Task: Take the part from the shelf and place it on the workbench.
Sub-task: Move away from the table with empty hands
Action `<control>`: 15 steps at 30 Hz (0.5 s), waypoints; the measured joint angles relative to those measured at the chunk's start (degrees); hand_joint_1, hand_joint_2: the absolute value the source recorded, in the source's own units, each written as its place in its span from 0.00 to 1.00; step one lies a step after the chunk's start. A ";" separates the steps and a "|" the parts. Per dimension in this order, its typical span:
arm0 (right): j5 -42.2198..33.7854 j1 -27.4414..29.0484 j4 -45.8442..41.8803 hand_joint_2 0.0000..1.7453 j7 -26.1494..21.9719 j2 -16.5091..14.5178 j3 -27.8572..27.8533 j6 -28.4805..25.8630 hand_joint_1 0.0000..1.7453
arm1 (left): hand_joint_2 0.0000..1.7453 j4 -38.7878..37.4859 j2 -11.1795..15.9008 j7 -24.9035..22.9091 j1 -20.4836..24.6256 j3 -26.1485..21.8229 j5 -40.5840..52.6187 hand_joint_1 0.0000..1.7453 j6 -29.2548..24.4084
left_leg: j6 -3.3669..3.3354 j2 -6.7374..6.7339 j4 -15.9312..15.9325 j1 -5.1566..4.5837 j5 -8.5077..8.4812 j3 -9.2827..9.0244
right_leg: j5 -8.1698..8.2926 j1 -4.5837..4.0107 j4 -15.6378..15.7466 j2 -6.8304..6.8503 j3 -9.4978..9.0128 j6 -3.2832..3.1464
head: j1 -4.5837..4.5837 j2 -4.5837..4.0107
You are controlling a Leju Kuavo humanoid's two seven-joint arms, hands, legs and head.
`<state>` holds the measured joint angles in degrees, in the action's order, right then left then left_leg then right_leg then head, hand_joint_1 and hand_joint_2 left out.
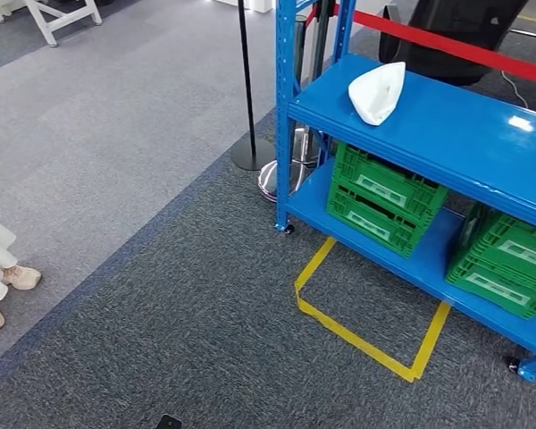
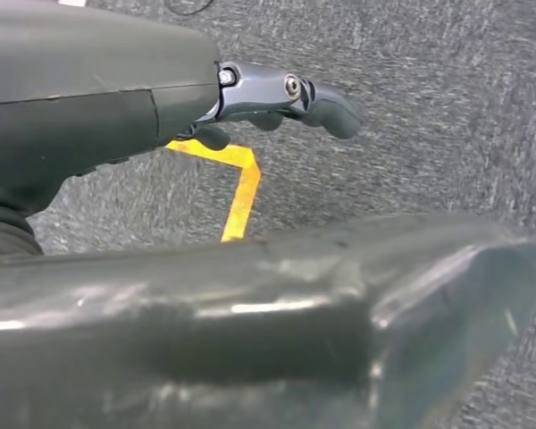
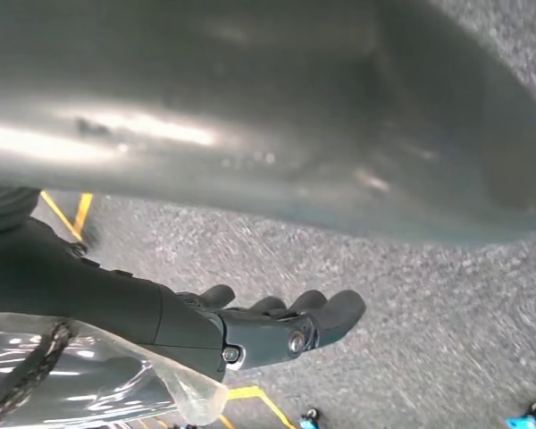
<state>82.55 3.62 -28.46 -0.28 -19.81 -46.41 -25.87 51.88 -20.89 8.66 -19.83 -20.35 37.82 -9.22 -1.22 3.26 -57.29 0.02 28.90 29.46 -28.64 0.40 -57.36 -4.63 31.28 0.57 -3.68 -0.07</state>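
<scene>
The white, shell-shaped moulded part [image 1: 377,91] lies alone on the upper deck of the blue steel shelf [image 1: 454,134], near its front edge, where a reach from the aisle should meet it. Two stacks of green slotted plastic crates [image 1: 381,198] occupy the lower deck. Yellow floor tape [image 1: 360,335] marks a standing bay before the shelf, apparently the approach station. The left hand [image 2: 279,98] hangs over grey carpet, fingers extended and holding nothing. The right hand [image 3: 279,323] likewise hangs empty, fingers loosely extended. Pickup not yet begun.
</scene>
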 joint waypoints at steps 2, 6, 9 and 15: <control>0.01 0.14 -0.22 0.00 0.11 -0.11 -0.60 -0.03 0.00 | 0.00 -0.02 -0.08 0.05 0.13 0.13 0.10 0.00 -0.13 | -0.11 -0.91 0.95 0.27 -0.25 -0.15 | -0.21 0.08 -0.38 0.06 0.76 0.66 | -0.04 0.00; -0.15 0.13 -0.63 0.00 0.21 -0.17 -1.27 -0.05 0.00 | 0.00 -0.04 -0.21 0.09 0.03 0.45 0.10 0.00 -0.19 | -0.51 -3.43 1.79 0.44 -0.73 -0.23 | -6.45 0.15 -11.41 3.61 6.19 1.69 | 0.73 0.00; -0.20 0.31 -0.75 0.00 0.25 -0.17 -1.75 -0.05 0.00 | 0.00 -0.09 -0.19 0.09 0.05 0.46 0.09 0.00 -0.20 | -0.42 -5.17 1.69 0.39 -0.62 -0.14 | -6.67 0.43 -14.69 4.29 7.22 2.32 | 0.80 0.00; -0.44 0.22 -1.15 0.00 0.47 -0.21 -2.13 0.06 0.00 | 0.00 -0.10 -0.15 0.52 0.11 0.49 -0.11 0.00 0.06 | 1.18 -6.92 0.56 -0.01 0.23 -0.48 | -1.47 0.38 0.01 6.80 -0.95 1.35 | 0.62 0.00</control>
<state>82.12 3.84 -29.60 0.19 -20.02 -48.54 -25.81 51.78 -21.04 9.18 -19.73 -19.87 37.71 -9.16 -0.03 -3.66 -56.73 0.00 29.12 28.98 -30.12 0.78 -57.35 2.17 30.33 1.92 -3.05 -0.07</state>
